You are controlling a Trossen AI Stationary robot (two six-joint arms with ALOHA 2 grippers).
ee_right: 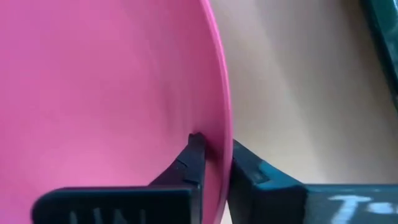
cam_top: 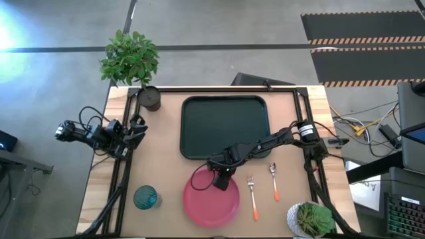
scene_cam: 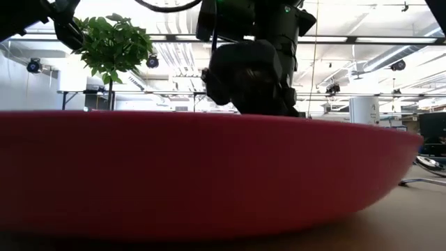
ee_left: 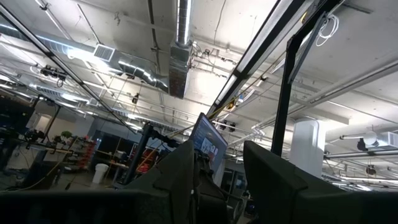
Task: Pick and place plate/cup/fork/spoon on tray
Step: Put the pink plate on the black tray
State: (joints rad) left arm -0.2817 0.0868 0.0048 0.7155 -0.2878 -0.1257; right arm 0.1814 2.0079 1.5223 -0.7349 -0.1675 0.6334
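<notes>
The right gripper (cam_top: 222, 178) is clamped on the far rim of the plate (cam_top: 211, 198), one finger inside and one outside. The plate lies on the table (cam_top: 163, 159) just near of the tray (cam_top: 224, 126), with the cup (cam_top: 146, 197) to its left and the fork (cam_top: 252, 196) and spoon (cam_top: 274, 181) to its right. The left gripper (cam_top: 138, 127) waits at the table's left edge, fingers apart.

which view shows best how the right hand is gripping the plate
The right wrist view: the right hand has one finger each side of the plate rim. The high view shows the hand over the plate's far edge; the low view only the rim; the left wrist view shows nothing of it.
</notes>
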